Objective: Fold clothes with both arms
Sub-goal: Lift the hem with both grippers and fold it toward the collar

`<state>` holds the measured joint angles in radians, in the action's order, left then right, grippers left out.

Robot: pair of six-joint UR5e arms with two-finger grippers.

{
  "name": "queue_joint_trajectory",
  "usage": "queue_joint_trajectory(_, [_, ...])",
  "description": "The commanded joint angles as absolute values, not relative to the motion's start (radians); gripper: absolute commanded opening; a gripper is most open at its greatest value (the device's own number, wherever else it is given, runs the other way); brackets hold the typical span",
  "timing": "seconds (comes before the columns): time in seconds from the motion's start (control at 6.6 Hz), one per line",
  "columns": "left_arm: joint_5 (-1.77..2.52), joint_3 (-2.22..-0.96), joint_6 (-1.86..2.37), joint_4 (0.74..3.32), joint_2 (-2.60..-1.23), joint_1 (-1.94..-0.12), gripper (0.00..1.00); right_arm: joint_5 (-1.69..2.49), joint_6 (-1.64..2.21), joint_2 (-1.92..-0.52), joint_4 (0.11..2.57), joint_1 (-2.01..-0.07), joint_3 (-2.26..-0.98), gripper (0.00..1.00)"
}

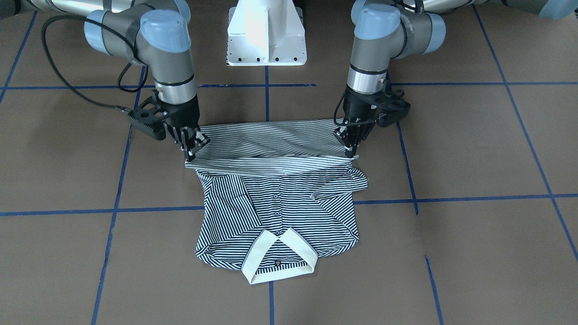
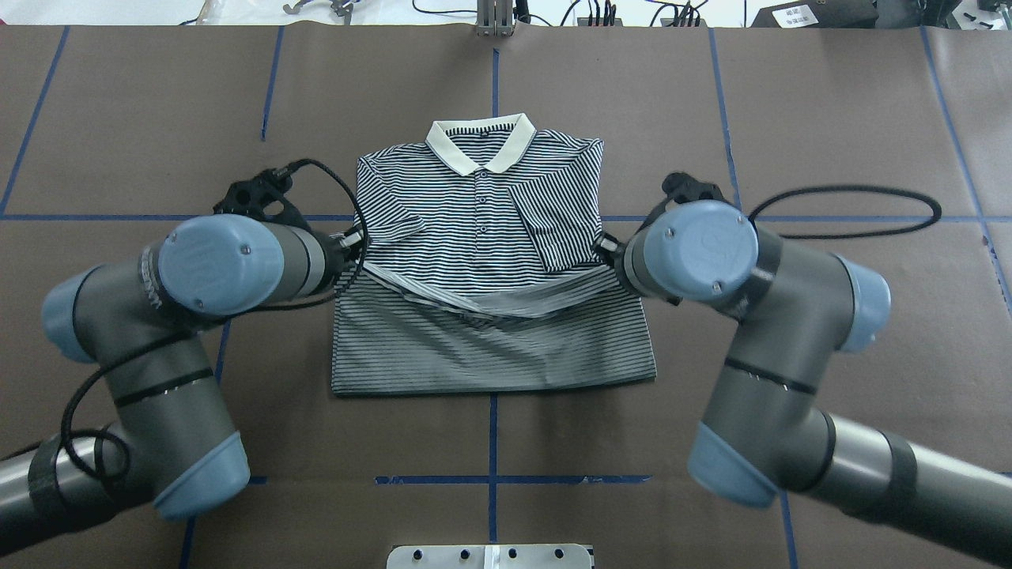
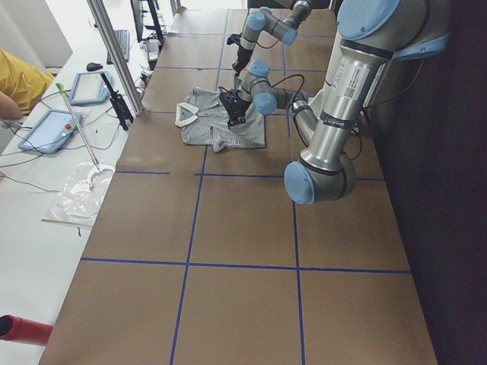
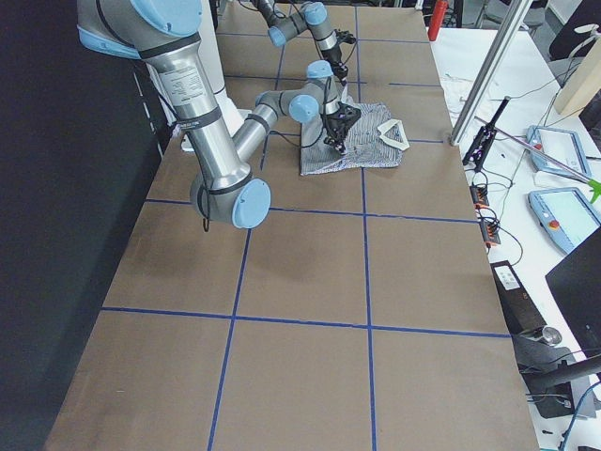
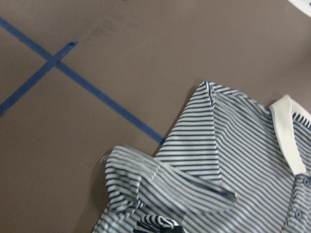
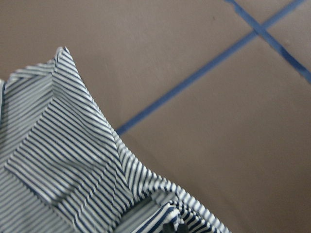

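Observation:
The striped polo shirt (image 1: 275, 203) lies on the brown table, cream collar (image 1: 277, 257) pointing away from the robot and both sleeves folded inward. Its bottom hem (image 1: 271, 140) is lifted off the table and stretched between the two grippers, hanging over the shirt's middle. My left gripper (image 1: 349, 148) is shut on one hem corner. My right gripper (image 1: 191, 149) is shut on the other. In the overhead view the shirt (image 2: 474, 213) lies between the left gripper (image 2: 353, 239) and the right gripper (image 2: 607, 246). The wrist views show bunched striped cloth (image 5: 146, 194) (image 6: 160, 213) at the fingertips.
The white pedestal base (image 1: 266, 34) stands behind the shirt on the robot's side. Blue tape lines (image 1: 474, 197) mark a grid on the table. A side desk with tablets (image 3: 53, 129) and cables runs along the far edge of the table.

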<state>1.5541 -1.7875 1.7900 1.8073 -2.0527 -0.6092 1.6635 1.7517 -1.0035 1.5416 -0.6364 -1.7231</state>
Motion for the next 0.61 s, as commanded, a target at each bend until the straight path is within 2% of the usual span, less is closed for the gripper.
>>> queue_joint_trajectory(0.0, [1.548,-1.656,1.764,1.886,-2.114,-0.661,0.0,1.695,1.707,-0.838,1.354,-0.721,-1.384,0.0])
queue_joint_trajectory(0.45, [1.487,-1.452,1.723,2.116,-2.117,-0.672,0.0,1.69,1.697,-0.772,1.28,-0.735,-1.232,0.0])
